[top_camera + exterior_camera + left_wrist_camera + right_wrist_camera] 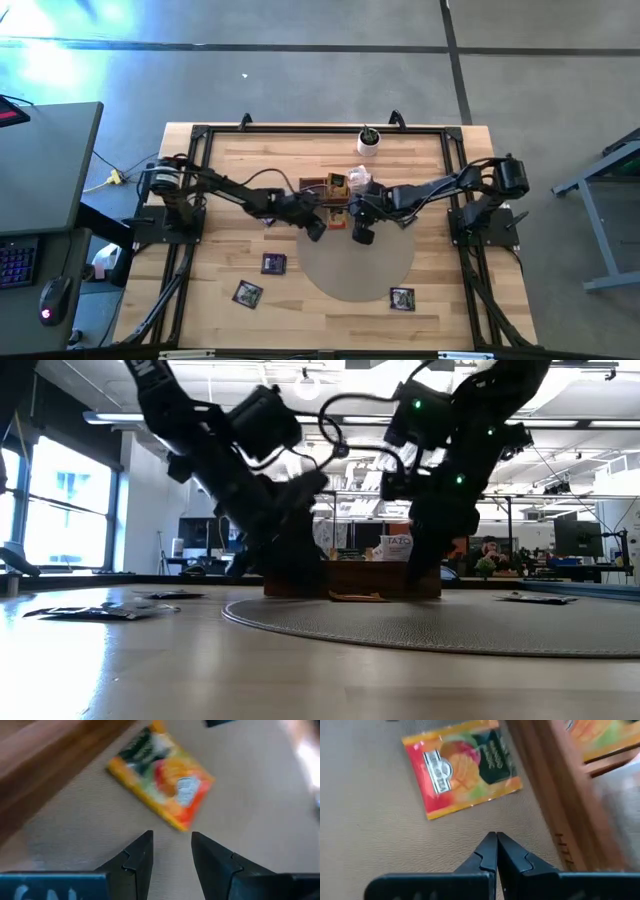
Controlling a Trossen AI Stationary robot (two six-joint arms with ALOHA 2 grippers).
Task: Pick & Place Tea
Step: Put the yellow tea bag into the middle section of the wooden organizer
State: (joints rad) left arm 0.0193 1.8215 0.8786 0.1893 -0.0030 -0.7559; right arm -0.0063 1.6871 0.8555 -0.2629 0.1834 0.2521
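Both end effectors hang over my round mat (385, 268): left end effector (171, 838) released above an orange tea sachet (162, 775), right end effector (496, 839) clenched empty beside the wooden box (555, 795).

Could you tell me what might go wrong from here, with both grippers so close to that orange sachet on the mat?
The orange sachet lies flat on the mat, so the open left gripper may slide over it and not catch an edge. The shut right gripper hovers close by, so the arms could collide. The sachet also lies near the wooden box, which a finger might strike.
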